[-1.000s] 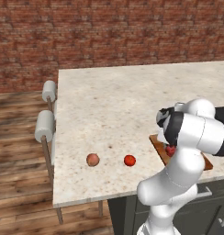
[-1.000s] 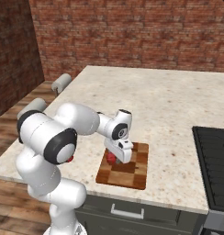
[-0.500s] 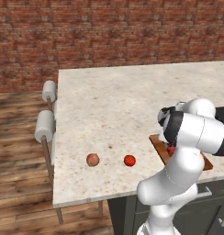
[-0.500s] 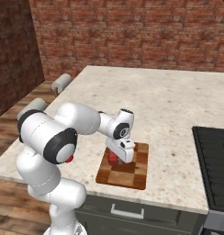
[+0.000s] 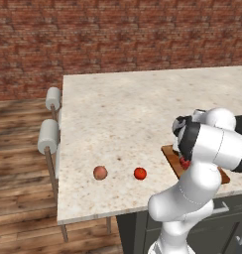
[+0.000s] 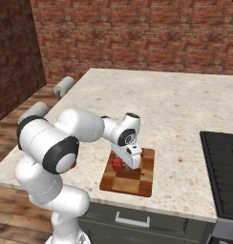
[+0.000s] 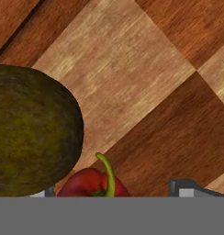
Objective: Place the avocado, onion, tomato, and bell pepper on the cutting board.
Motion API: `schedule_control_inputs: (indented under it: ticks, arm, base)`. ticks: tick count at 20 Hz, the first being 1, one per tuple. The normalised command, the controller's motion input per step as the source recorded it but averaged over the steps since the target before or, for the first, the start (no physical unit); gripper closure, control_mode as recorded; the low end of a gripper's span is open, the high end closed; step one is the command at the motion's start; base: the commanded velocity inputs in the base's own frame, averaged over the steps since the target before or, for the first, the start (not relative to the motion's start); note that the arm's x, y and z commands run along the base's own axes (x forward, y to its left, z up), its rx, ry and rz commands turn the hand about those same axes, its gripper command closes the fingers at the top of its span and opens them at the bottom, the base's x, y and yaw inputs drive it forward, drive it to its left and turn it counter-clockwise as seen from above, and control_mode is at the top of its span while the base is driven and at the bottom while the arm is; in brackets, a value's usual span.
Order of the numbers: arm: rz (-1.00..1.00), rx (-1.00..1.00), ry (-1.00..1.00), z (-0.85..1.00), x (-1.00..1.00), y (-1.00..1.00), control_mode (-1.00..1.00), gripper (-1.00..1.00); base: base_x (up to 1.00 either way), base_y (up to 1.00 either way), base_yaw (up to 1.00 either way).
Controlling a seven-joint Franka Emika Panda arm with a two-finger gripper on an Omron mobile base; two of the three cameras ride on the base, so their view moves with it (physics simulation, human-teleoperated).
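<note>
My gripper (image 7: 111, 193) is open, low over the cutting board (image 6: 137, 183), near its left end. The crimson bell pepper (image 7: 88, 184) with its green stem lies between my fingertips (image 7: 185, 189), clear of the right one. The dark olive avocado (image 7: 31, 133) rests on the board right beside it. From the right base view, the pepper (image 6: 117, 164) shows as a red spot under the hand. On the bare counter left of the board sit the pinkish-tan onion (image 5: 100, 172) and the orange-red tomato (image 5: 140, 173), a short way apart. My arm hides most of the board (image 5: 168, 153) there.
A dark stovetop (image 6: 223, 176) lies at the counter's right end. Two pale stool backs stand along the counter's left edge. A brick wall stands behind, and the counter's front edge is close to the onion and tomato.
The hand has edged slightly to the right over the board. The onion and tomato have not moved.
</note>
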Motion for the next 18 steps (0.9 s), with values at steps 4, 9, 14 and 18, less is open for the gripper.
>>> schedule_control_inputs:
  ticks: [4, 9, 14, 18]
  arm:
    - [0.0, -0.01, -0.2, 0.34, -0.03, 0.0, -1.0, -1.0]
    - [0.0, -0.01, -0.18, 0.51, -0.01, 0.0, -1.0, -1.0]
    - [0.0, 0.0, -0.15, 0.65, -0.01, 0.01, -1.0, -1.0]
    - [0.0, -0.01, -0.18, 0.59, -0.26, 0.29, -1.0, -1.0]
  base:
    - [0.0, 0.0, 0.0]
    - [0.0, 0.0, 0.0]
    - [0.0, 0.0, 0.0]
    - [0.0, 0.0, 0.0]
